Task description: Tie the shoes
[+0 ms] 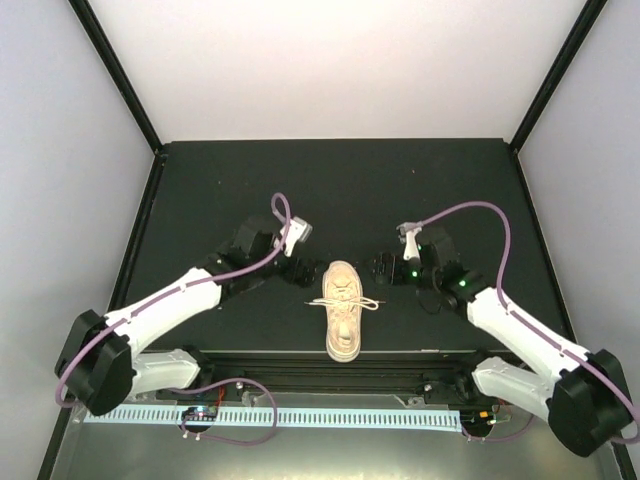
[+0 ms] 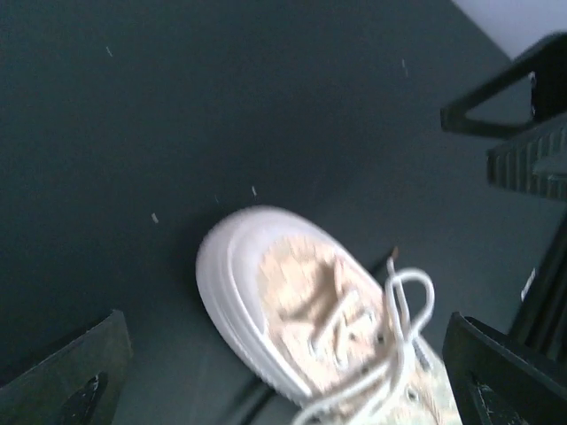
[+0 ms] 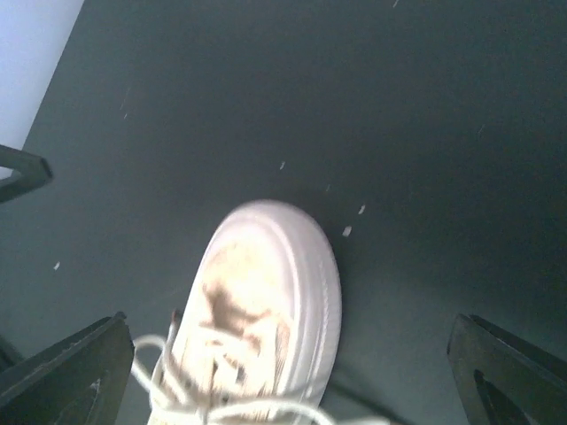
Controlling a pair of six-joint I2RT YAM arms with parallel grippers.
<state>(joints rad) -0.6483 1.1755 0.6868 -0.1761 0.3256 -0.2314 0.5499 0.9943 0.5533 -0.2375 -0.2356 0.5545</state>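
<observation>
The beige-pink sneaker [image 1: 343,318] lies on the black table, toe pointing away, heel near the front edge. Its off-white laces [image 1: 343,302] lie in loops sticking out to both sides; I cannot tell whether they are knotted. My left gripper [image 1: 303,271] is open and empty just left of the toe. My right gripper [image 1: 383,268] is open and empty just right of the toe. The left wrist view shows the toe [image 2: 266,292] and a lace loop [image 2: 413,292] between its wide-apart fingers [image 2: 75,381]. The right wrist view shows the toe [image 3: 275,274] between its fingers [image 3: 509,376].
The black table [image 1: 340,180] is bounded by white walls and black corner posts [image 1: 120,70]. A white perforated rail [image 1: 330,415] and cables run along the near edge behind the arm bases. The right gripper's fingers [image 2: 518,115] show in the left wrist view.
</observation>
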